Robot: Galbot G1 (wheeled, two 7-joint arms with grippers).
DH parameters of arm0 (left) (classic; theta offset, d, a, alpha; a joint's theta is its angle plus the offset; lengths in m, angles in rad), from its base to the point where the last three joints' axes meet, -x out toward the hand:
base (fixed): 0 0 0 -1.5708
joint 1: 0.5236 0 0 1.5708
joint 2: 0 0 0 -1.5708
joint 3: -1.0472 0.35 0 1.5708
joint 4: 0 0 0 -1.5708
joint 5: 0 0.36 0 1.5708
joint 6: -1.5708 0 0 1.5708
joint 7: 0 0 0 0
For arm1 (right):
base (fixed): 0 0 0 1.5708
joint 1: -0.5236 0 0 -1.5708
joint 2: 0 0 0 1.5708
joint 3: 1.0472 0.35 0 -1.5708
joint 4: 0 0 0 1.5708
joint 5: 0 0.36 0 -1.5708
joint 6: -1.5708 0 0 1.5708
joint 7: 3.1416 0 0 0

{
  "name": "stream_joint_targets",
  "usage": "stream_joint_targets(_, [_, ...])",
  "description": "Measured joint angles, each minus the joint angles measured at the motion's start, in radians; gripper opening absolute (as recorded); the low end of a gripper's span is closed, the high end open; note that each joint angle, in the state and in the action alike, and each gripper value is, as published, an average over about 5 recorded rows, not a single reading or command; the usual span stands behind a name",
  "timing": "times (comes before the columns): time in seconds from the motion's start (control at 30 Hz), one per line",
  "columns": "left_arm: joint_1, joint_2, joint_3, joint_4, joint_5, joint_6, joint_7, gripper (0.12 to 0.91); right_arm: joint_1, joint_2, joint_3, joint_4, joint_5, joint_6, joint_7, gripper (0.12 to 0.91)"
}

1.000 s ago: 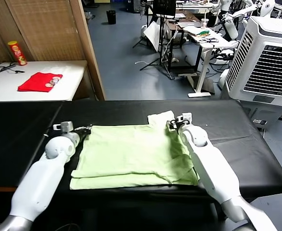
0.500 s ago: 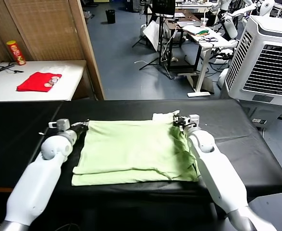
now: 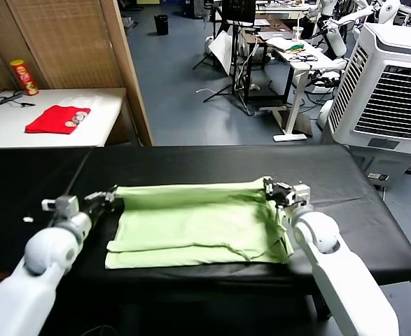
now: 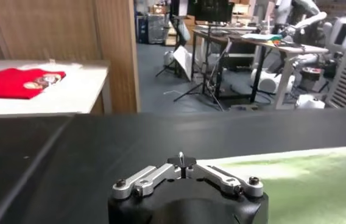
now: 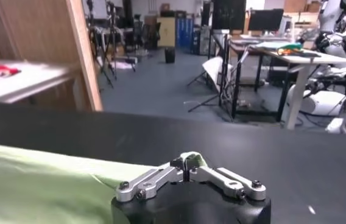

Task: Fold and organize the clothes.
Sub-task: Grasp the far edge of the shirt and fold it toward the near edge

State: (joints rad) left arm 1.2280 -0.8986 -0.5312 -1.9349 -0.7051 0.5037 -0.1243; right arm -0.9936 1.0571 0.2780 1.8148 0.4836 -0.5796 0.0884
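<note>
1. Left end effector [image 3: 106, 197] is clamped tight on the left far corner of the pale light-green cotton T-shirt [image 3: 191, 224], fingers pinched together with fabric at their tips.
2. Its white arm reaches in from the lower left of the head view, forearm stretched forward, wrist well above the black desk [image 3: 37, 182].
3. Right end effector [image 3: 274, 189] is likewise closed on the shirt's right far corner; a tuft of green cloth pokes out between its pinched fingertips [image 5: 187, 163] in the right wrist view.
4. Right arm comes in from the lower right, forearm angled up toward the shirt's far edge, elbow out near the desk's front.
5. Between the two end effectors the shirt's far edge runs as a taut, raised band across the desk, lifted off the layer beneath.
6. The rest of the shirt lies flat in the middle of the black desk, front hem near the desk's front edge, with wrinkles bunched at its right side beside the right arm.
7. From the left wrist view, green cloth [image 4: 307, 173] spreads off to one side of the closed left fingers [image 4: 182, 161].
</note>
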Motion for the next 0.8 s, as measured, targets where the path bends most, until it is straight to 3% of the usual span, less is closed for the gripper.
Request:
stream_joint_targets(0.3, [0.201,-0.004,-0.059,-0.108,0.042,-0.017,0.0,0.129,-0.099,-0.027,0.003,0.089,-0.018,-0.061,-0.003,0.124])
stream_joint_targets(0.8, [0.308,-0.036,-0.07,-0.139,0.125,-0.03,0.0,0.129,-0.182,-0.023,0.022,0.14,-0.028,-0.079,-0.006,0.124])
